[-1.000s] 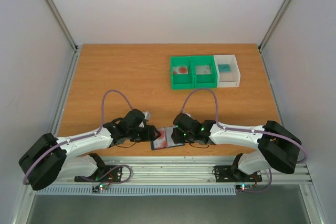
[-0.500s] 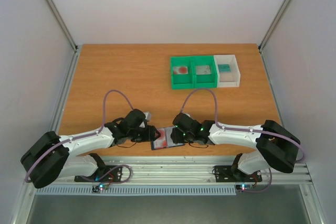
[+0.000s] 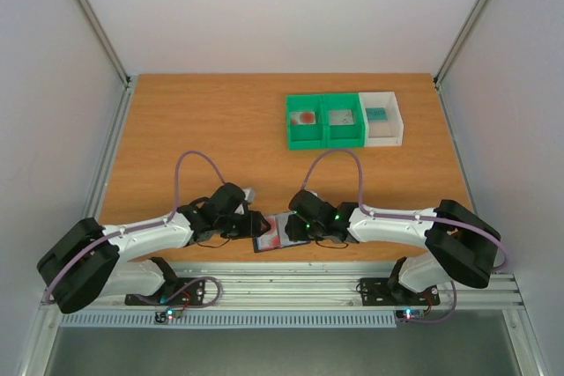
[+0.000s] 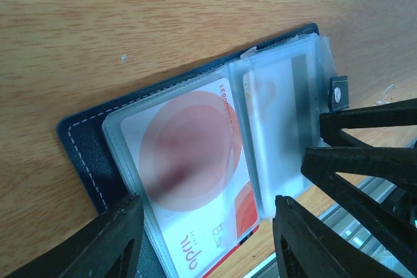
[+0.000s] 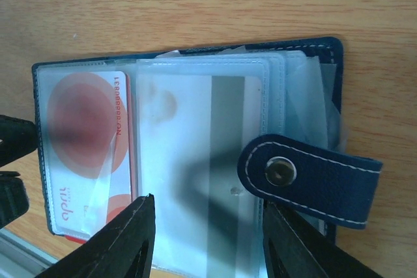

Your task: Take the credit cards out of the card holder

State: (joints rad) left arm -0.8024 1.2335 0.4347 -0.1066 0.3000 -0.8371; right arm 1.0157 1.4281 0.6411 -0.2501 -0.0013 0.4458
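The card holder (image 3: 275, 233) lies open on the wooden table close to its front edge, between my two grippers. It is navy with clear plastic sleeves (image 5: 202, 161) and a snap tab (image 5: 306, 177). A red and white credit card (image 4: 189, 180) sits in one sleeve; it also shows in the right wrist view (image 5: 85, 154). A second pale card with a grey stripe (image 5: 225, 102) sits in the neighbouring sleeve. My left gripper (image 4: 205, 226) is open, its fingers on either side of the red card's end. My right gripper (image 5: 208, 226) is open over the clear sleeves, next to the tab.
Two green bins (image 3: 324, 121) and a white bin (image 3: 384, 119) stand at the back right, each with a small item inside. The table's front edge and the metal rail (image 3: 291, 283) run just below the holder. The right gripper's fingers (image 4: 365, 154) show in the left wrist view.
Both arms have shifted only slightly, closing in a little on the holder. The holder has stayed in place and open.
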